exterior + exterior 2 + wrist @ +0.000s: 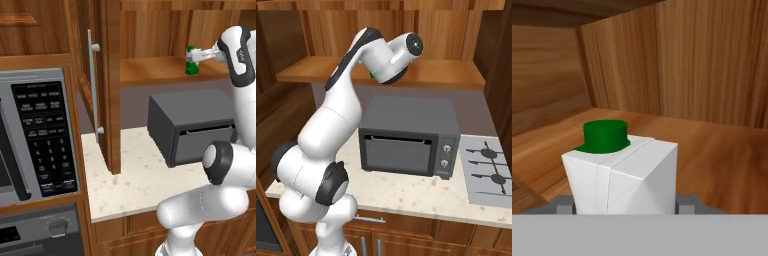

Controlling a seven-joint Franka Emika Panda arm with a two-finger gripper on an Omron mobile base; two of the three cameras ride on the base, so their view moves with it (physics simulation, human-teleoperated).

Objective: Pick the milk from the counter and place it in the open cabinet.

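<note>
- Milk [623, 172] sits right in front of your hand camera: a white carton top with a green cap [605, 135], a grey finger pad [563, 204] pressed against each side, so your gripper [625, 205] is closed on the carton.
- From the left base view you see the same carton [190, 61] at the end of the white arm [239, 55], its green lower band down at the cabinet shelf [150, 71]; you cannot tell whether it rests on the wood or hangs just above it.
- Your right base view gives only a sliver of green [372, 75] behind the wrist, over the same shelf [446, 73].
- Below the shelf, a dark grey toaster oven [408, 136] stands on the beige speckled counter [416, 196], with two knobs on its right side.
- Just to the right of the oven in that view, you have a grey cooktop [488, 170] set into the stone.
- Left of the oven in the left base view, the tall cabinet door [105, 85] stands swung open, edge toward you, with its long silver bar handle [92, 82] on the near face.
- Further left there, a built-in microwave [37, 135] with a dark keypad fills the near wall unit.
- Beyond the carton, in the hand view, you look at the wooden back wall [702, 60] of the cabinet and the bare shelf running up to it.
</note>
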